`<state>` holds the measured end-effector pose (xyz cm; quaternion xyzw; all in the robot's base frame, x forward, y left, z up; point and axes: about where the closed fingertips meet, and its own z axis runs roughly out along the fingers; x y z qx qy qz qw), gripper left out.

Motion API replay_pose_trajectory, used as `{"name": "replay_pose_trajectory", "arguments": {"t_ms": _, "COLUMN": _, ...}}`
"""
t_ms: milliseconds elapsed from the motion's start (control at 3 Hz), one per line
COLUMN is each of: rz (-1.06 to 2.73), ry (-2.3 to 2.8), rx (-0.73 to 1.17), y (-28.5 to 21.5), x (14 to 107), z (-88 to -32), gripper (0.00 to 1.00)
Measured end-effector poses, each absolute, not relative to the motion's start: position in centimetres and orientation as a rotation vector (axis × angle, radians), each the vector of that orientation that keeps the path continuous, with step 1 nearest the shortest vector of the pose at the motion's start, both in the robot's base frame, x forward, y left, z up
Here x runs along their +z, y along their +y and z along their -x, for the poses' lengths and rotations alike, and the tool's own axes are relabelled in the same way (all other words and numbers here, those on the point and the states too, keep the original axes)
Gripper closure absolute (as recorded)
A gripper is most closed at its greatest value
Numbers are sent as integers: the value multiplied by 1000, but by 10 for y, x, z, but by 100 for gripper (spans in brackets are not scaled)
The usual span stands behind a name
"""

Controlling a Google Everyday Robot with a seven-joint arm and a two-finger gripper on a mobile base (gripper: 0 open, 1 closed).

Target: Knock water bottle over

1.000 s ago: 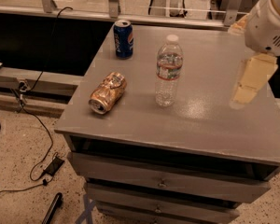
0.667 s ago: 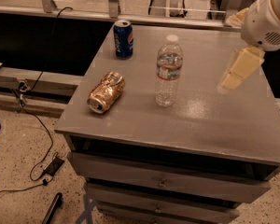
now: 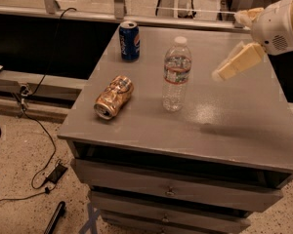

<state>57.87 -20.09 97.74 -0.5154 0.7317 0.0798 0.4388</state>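
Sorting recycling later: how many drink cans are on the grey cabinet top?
2: a blue Pepsi can stands back-left; a crushed gold can lies front-left. The gripper hovers right of the clear ribbed water bottle. None looks hidden.

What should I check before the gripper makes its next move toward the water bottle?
1. Water bottle upright on the table, not yet knocked: ok.
2. Gripper above the table, to the right of the bottle in the camera view, apart from it: ok.
3. Space between gripper and bottle free of objects: ok.
4. Gripper lined up in depth with the bottle: cannot tell.
5. Crushed gold can lies on the bottle's far side, possibly where it falls: not ok.
6. Pepsi can apart from the bottle: ok.
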Motion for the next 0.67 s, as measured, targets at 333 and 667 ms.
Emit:
{"name": "replay_pose_trajectory", "arguments": {"t_ms": 333, "rz": 1244, "ry": 1763, "rx": 217, "y": -198, "x": 983, "z": -585, "gripper": 0}}
{"name": "replay_pose_trajectory", "arguments": {"t_ms": 667, "rz": 1243, "ry": 1761, "rx": 217, "y": -198, "x": 984, "z": -585, "gripper": 0}}
